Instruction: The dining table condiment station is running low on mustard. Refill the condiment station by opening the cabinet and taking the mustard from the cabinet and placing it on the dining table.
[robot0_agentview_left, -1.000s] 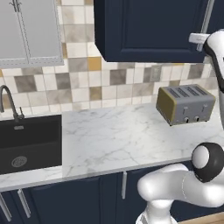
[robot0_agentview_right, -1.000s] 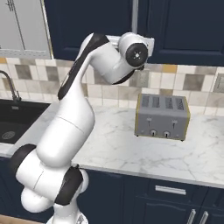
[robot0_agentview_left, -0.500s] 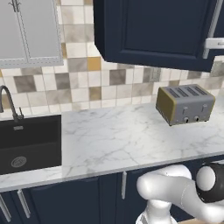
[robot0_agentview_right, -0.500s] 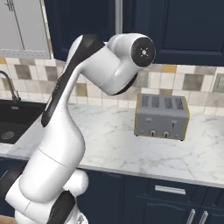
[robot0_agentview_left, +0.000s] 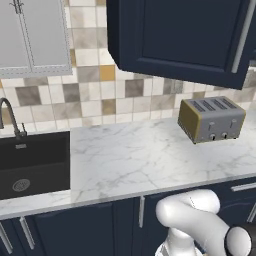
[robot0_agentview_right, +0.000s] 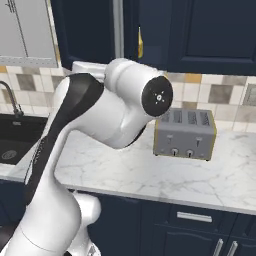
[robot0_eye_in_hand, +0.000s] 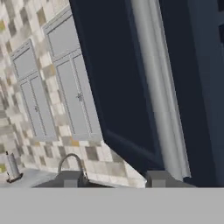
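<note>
Gripper (robot0_eye_in_hand: 114, 178) jaws open and off the cabinet (robot0_agentview_left: 190, 35) handle (robot0_eye_in_hand: 158, 87), not clamped that I can see. Risk: I pull and it slips off, door swings shut.

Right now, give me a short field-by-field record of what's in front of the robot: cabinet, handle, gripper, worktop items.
cabinet: dark navy wall cabinet above the worktop, its door swung partly open in the left base view
handle: long silver bar handle, close in front of the hand camera
gripper: gripper by the handle's lower end; it is not gripping it
mustard: a sliver of yellow at the door's edge, too small to identify
worktop: marble worktop with a silver toaster
sink: black sink with a faucet
</note>
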